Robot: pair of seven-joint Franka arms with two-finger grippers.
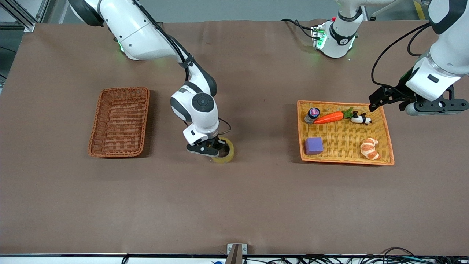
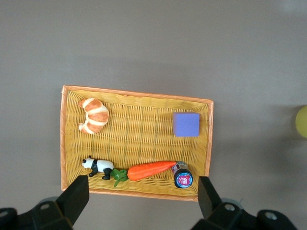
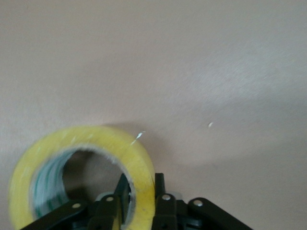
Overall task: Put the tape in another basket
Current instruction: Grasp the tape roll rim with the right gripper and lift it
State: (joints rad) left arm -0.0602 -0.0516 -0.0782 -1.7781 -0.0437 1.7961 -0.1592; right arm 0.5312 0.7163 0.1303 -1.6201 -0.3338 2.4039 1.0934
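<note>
The yellowish tape roll [image 1: 229, 152] is at the table's middle, between the reddish-brown wicker basket [image 1: 119, 123] and the yellow tray. My right gripper [image 1: 217, 148] reaches down onto it and is shut on the tape's wall. In the right wrist view one finger is inside the ring and one outside, pinching the tape [image 3: 139, 160] where the right gripper [image 3: 142, 186] meets it. The basket holds nothing that I can see. My left gripper [image 1: 383, 99] hangs open over the tray's edge nearest the robots' bases, and nothing sits between the left gripper's [image 2: 143, 199] fingers.
A flat yellow woven tray [image 1: 342, 141] with an orange rim lies toward the left arm's end. It holds a purple cube [image 1: 314, 146], a croissant [image 1: 370, 148], a carrot [image 1: 329, 117], a panda figure [image 1: 361, 118] and a small jar [image 1: 312, 114].
</note>
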